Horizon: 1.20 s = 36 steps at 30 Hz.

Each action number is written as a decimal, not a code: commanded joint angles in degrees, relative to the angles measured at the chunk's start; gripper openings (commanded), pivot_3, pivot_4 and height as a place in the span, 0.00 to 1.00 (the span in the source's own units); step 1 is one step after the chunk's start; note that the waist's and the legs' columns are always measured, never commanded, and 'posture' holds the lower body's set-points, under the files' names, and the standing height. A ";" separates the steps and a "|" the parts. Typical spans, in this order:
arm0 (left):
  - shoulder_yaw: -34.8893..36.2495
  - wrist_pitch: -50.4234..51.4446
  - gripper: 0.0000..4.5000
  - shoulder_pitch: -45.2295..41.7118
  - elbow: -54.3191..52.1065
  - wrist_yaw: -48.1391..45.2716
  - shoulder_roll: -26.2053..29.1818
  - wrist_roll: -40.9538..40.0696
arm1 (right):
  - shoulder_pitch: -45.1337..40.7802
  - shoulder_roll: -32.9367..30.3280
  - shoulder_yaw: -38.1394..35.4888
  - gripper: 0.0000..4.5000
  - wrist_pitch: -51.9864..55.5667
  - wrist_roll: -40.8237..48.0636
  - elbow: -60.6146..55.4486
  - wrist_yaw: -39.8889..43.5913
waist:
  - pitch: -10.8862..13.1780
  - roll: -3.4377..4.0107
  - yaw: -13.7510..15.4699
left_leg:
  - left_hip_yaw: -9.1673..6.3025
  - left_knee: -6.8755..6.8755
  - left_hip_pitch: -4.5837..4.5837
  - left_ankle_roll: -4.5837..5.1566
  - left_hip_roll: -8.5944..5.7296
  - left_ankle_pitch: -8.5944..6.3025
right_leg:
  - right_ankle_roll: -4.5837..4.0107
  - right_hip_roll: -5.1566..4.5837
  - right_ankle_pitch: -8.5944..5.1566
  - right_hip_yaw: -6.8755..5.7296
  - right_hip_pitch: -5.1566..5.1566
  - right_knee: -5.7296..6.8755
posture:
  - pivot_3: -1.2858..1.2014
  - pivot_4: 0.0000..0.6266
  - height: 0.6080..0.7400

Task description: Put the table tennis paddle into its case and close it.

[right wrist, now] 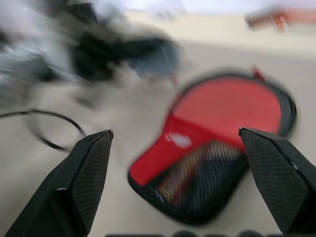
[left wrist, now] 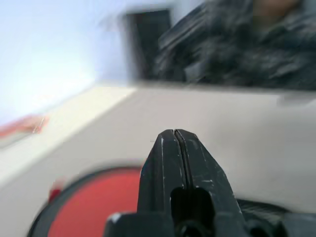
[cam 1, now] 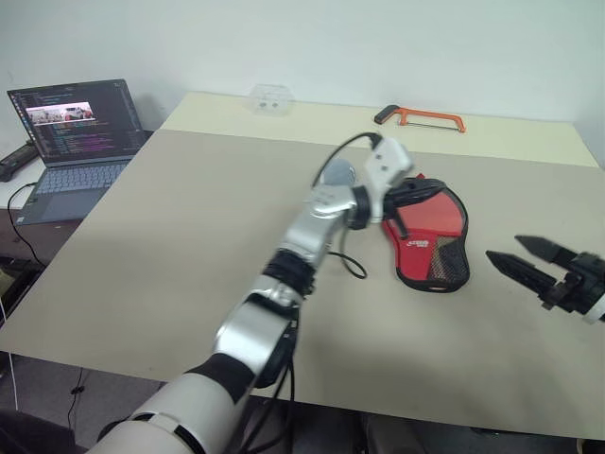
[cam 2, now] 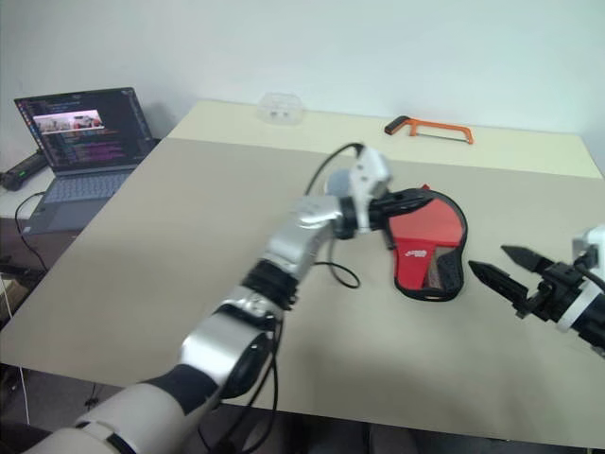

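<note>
Beige tabletop (cam 1: pixel 189 246) is taking up most of what I'm seeing, w/ pale wall behind. Nearest me, on my right, my right gripper (cam 1: pixel 518 255) is hanging just over the table edge area, fingers spread wide, nothing between them, pointing toward the case (cam 1: pixel 433 236). The case is lying flat mid-table, red side up, white lettering and black mesh pocket facing me; the round red face of what I'm taking for the table tennis paddle (cam 2: pixel 430 222) is showing inside the black rim, so it looks already in, handle end can't be made out. My left gripper (cam 2: pixel 408 200) is hovering at the case's far-left rim, fingers pressed tight together, pinching nothing I can see. A thin black cable (cam 1: pixel 352 265) is looping on the table just beside it. Judging next bit: I'm needing to close the zip, so right gripper should be pinning the case down while left is finding the zip pull along the rim — slow approach, or the soft pouch slides. Farther back, laptop (cam 1: pixel 76 142) at left, orange hacksaw (cam 1: pixel 423 117) near far edge.
</note>
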 commanded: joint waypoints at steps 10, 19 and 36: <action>2.91 22.26 0.83 16.38 -28.73 -7.61 17.61 -10.02 | -6.03 4.82 0.81 1.00 3.23 3.96 15.34 -4.33 | 0.04 -0.07 0.83 | -0.48 0.05 0.48 0.18 -0.24 -0.11 | 0.04 -0.17 -0.02 -0.18 0.77 -0.14 | 0.52 0.24 1.00; 3.53 18.64 0.99 20.07 -33.56 -5.42 22.27 -7.58 | -11.50 10.57 0.76 1.00 9.57 4.91 29.63 -12.24 | 0.03 -0.09 0.15 | -0.52 0.03 0.56 0.27 -0.22 -0.16 | 0.04 -0.16 -0.02 -0.07 0.77 -0.11 | 0.52 0.24 1.00; 3.72 19.25 0.99 24.10 -37.69 -2.15 24.88 -7.86 | -16.62 16.71 5.30 1.00 16.34 10.28 26.78 -11.27 | -0.09 -0.44 -2.04 | -0.52 -0.23 0.68 0.30 -0.08 -0.19 | 0.09 -0.04 0.01 0.06 0.77 -0.23 | 0.52 0.24 1.00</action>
